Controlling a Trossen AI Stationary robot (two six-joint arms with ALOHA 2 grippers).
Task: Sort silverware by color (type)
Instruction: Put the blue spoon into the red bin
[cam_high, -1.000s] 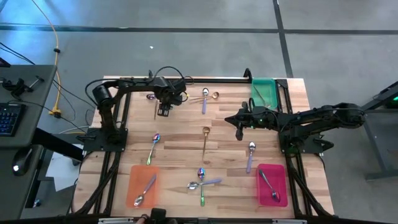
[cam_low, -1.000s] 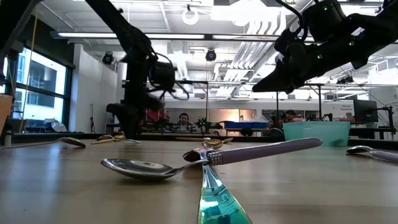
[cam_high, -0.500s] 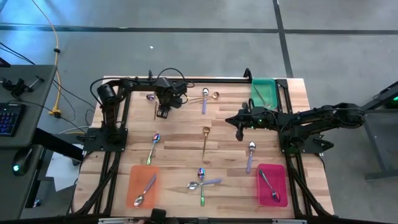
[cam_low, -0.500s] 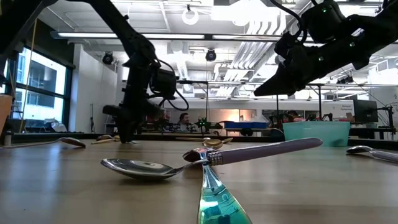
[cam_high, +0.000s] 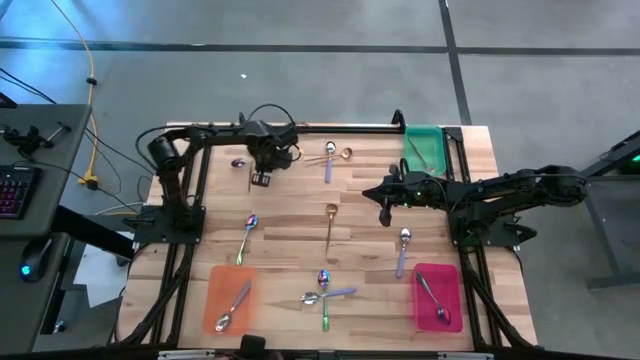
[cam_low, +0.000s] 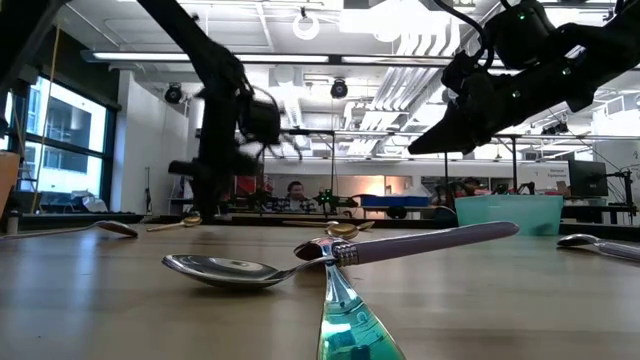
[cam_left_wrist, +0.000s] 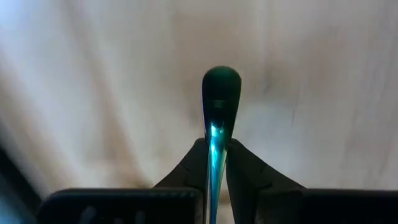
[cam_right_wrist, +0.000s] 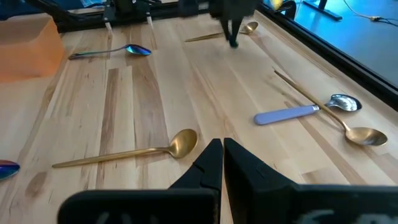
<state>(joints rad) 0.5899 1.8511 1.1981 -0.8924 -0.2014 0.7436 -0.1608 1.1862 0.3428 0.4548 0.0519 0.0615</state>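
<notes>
Nearest me in the low view, a silver spoon (cam_low: 225, 270) with a lilac handle (cam_low: 420, 243) and a green-handled one (cam_low: 350, 322) lie crossed in a small heap at the table's near edge. I read them as unsorted, since they sit between the orange tray (cam_high: 232, 299) and the pink tray (cam_high: 437, 297), each of which already holds one spoon.

Further in, a gold spoon (cam_right_wrist: 127, 153) lies flat on the wood just ahead of my right gripper (cam_right_wrist: 222, 163). Its fingers are pressed together on nothing and it hangs above the table's middle, so I take that arm to be waiting.

At the far left, my left gripper (cam_left_wrist: 214, 160) has its fingers clamped on the thin handle of an iridescent spoon (cam_left_wrist: 217, 109). The handle runs straight out between the fingertips with its dark green tip pointing away, over blurred wood, so I judge it gripped by the handle for carrying to a tray. From above, that gripper (cam_high: 262, 176) sits near the far rail, well apart from the green tray (cam_high: 426, 147) in the far right corner.
</notes>
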